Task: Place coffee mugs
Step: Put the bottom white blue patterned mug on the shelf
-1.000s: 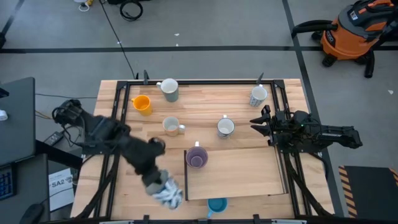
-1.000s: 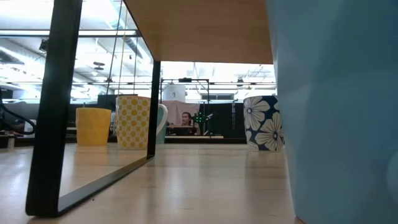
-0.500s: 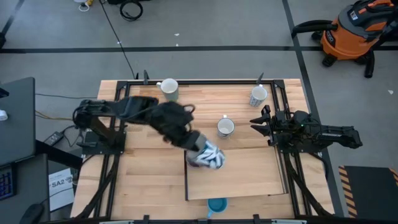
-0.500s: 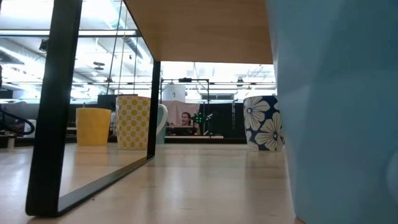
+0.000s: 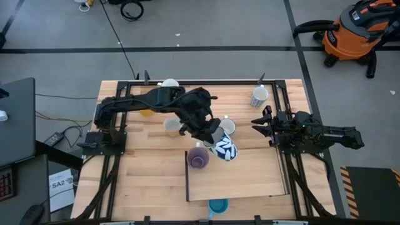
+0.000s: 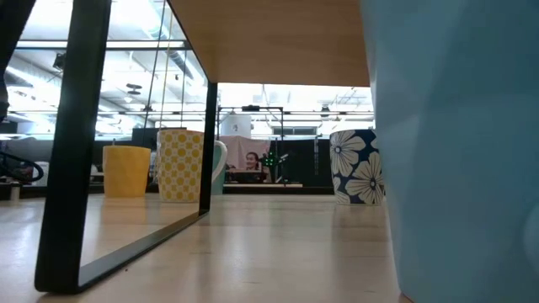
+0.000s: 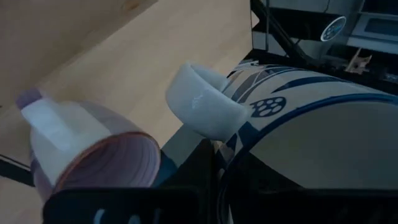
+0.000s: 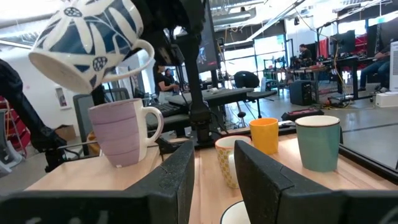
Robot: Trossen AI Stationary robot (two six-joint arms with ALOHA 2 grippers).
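— Blue-and-white patterned mug (image 5: 224, 149): where does it sit?
— It hangs tilted in the air, clamped by the closed left gripper (image 5: 212, 136), just beside the purple mug (image 5: 199, 157) that stands on the raised wooden board (image 5: 250, 175).
— And the other mugs?
— A white mug (image 5: 227, 127) stands just behind the gripper, a cream one (image 5: 171, 127) near the arm, a flowered mug (image 5: 259, 96) at the far right, a blue one (image 5: 218, 205) at the table's near edge.
— The right gripper (image 5: 262, 125)?
— It rests at the table's right side, fingers spread, holding nothing.
— Any writing?
— A white paper (image 5: 61, 189) by the table's left leg reads "SA2"; the rest is too small to read.
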